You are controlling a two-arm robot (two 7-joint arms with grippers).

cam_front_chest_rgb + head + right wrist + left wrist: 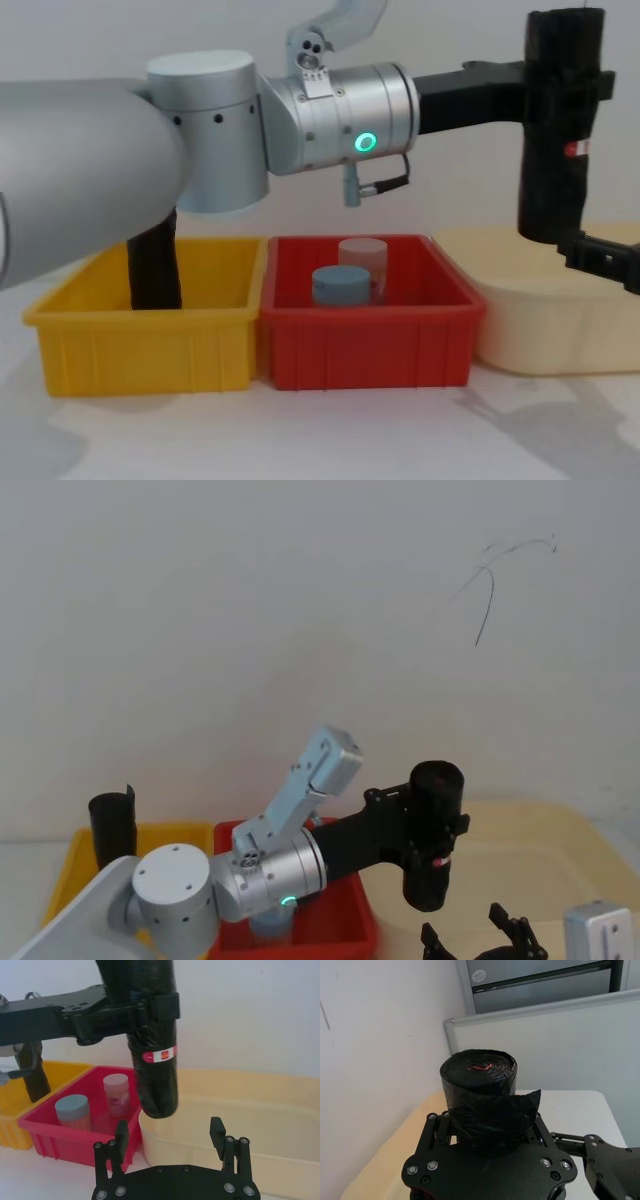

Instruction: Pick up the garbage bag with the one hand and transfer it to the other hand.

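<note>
I have the garbage bag (558,180) up in the air at the upper right of the chest view. It stands upright above the cream tub (540,320), with the left gripper (565,85) clamped across its upper part on the end of the silver arm with the green ring. The right gripper (169,1127) sits just under the roll's lower end at the lower right of the head view, its fingers spread wide apart and holding nothing. I judge this a light load: thin film wound tight, so the roll is firm as a whole, but the outer skin is soft and glossy and likely to slide under hard pads. The left wrist view shows a loose flap (522,1105) of the outer wrap standing off near the clamp, and I'd keep clear of that because it would only peel. The best hold for the right gripper looks like the free lower length, around or just below the red-and-white sticker (160,1055), square across the cylinder and well apart from the left fingers. I'd close firmly enough to dent the wrap a little before the left lets go. If it slips, it should drop into the tub rather than the red bin (365,340) beside it.
</note>
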